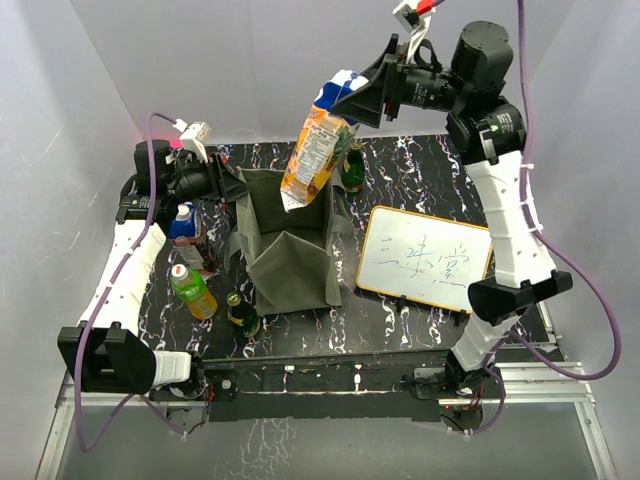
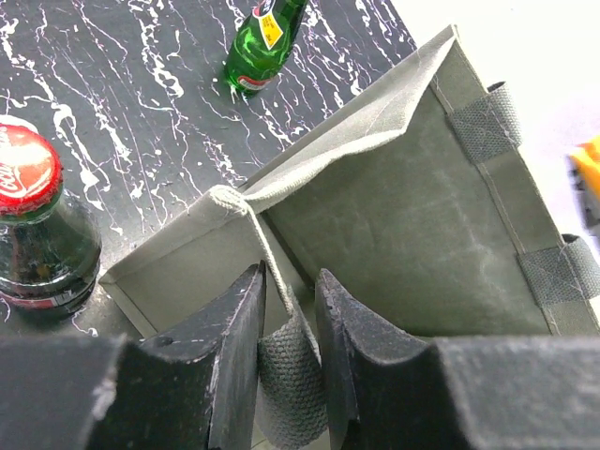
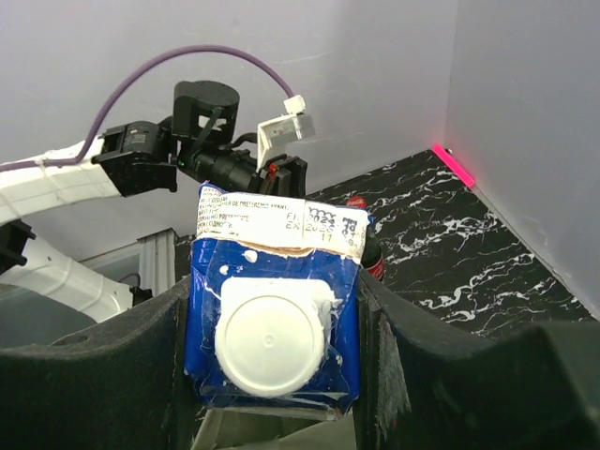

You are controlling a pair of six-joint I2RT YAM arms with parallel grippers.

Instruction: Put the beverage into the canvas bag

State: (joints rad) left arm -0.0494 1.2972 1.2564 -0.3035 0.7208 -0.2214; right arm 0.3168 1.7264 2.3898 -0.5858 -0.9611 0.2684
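Observation:
The canvas bag [image 1: 285, 240] stands open in the middle of the black marble table, olive-grey with soft sides. My right gripper [image 1: 352, 95] is shut on the blue top of an orange juice carton [image 1: 318, 150] and holds it tilted in the air above the bag's far rim. In the right wrist view the carton's white cap [image 3: 272, 349] sits between my fingers [image 3: 272, 286]. My left gripper [image 2: 289, 281] is shut on the bag's woven strap handle [image 2: 291, 375] at the left rim, and the bag's inside [image 2: 403, 216] looks empty.
A framed whiteboard [image 1: 425, 260] lies right of the bag. A green glass bottle [image 1: 352, 168] stands behind the bag. Left of the bag stand a blue-topped carton with a white cap, a yellow-green bottle [image 1: 192, 290], a dark bottle [image 1: 240, 315] and a red-capped cola bottle [image 2: 37, 225].

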